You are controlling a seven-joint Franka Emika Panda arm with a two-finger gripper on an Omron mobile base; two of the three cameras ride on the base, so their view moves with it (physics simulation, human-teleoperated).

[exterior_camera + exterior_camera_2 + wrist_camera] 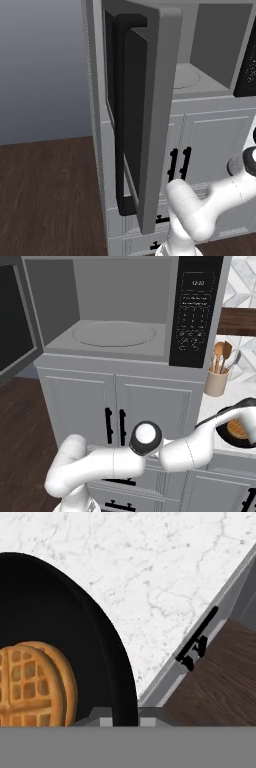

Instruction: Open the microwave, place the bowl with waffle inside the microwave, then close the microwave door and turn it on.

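The microwave [195, 311] stands open, its grey cavity and round turntable [114, 333] bare. Its door [155, 100] is swung wide to the left, the long black bar handle [120, 125] facing outward. To the right, on the marble counter [165, 572], rests the black bowl [60, 612] with the brownish-orange waffle [30, 684] inside; the right base view also shows this bowl [226, 438] and waffle [236, 429] under my outstretched arm. My gripper [125, 718] straddles the bowl's near rim, one fingertip inside and one outside, pressed against it.
Grey cabinets [115, 406] with black handles sit below the microwave. A beige holder of wooden utensils [216, 382] stands on the counter behind the bowl. The counter edge and a drawer handle [197, 639] lie just right of the bowl, with dark wood floor below.
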